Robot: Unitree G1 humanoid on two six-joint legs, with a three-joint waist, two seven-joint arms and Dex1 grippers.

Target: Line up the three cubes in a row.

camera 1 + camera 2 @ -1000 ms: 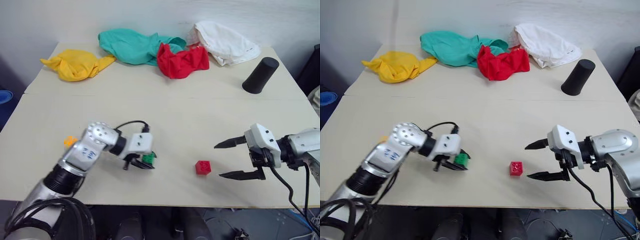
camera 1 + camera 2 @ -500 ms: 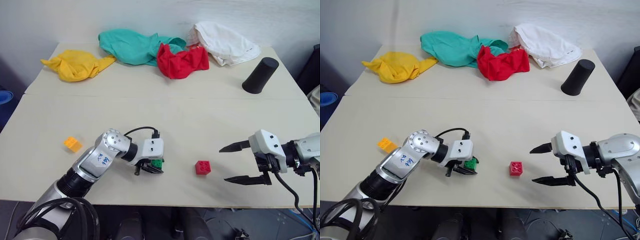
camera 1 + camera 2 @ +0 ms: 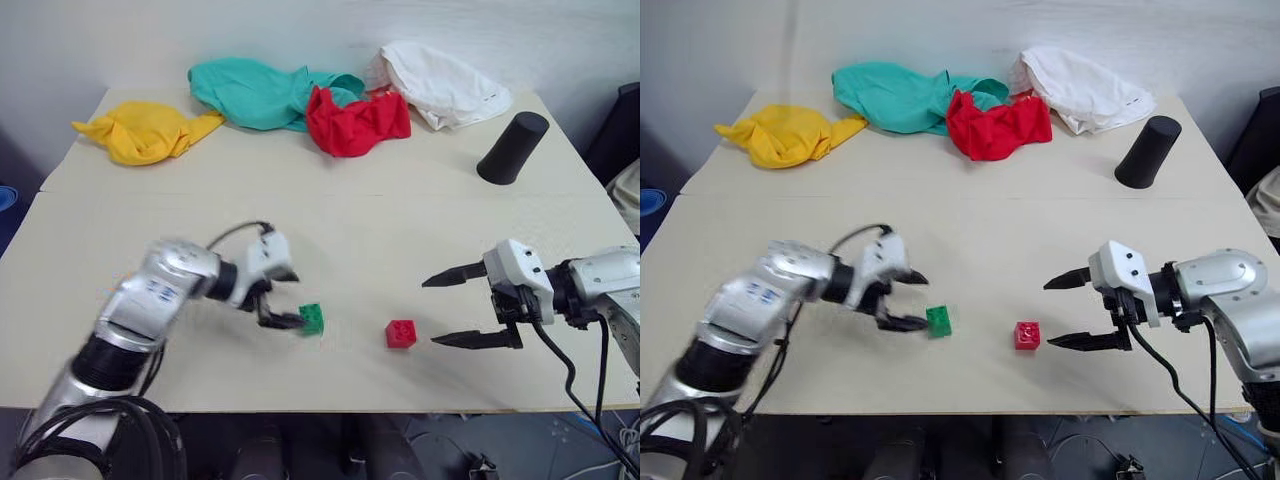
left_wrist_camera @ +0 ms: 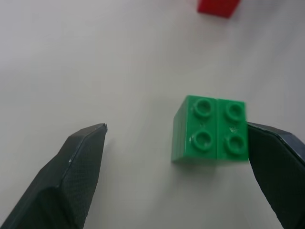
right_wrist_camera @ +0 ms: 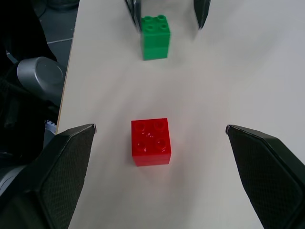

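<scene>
Fingers of the left tool (image 3: 908,300) stand wide apart, gripping nothing, one touching the small green studded plastic brick (image 3: 938,321) set near the surface's (image 3: 970,225) front edge, seemingly beginning a row beside the red studded plastic brick (image 3: 1027,335). Spread equally wide and empty, the right tool (image 3: 1065,312) hovers just beside the red one, probably ready to adjust it.

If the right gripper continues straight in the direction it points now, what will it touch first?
Most likely the small red plastic studded brick, which lies on the table centred ahead of the open right gripper. Beyond it, roughly in the same line, sits the green studded brick.
</scene>
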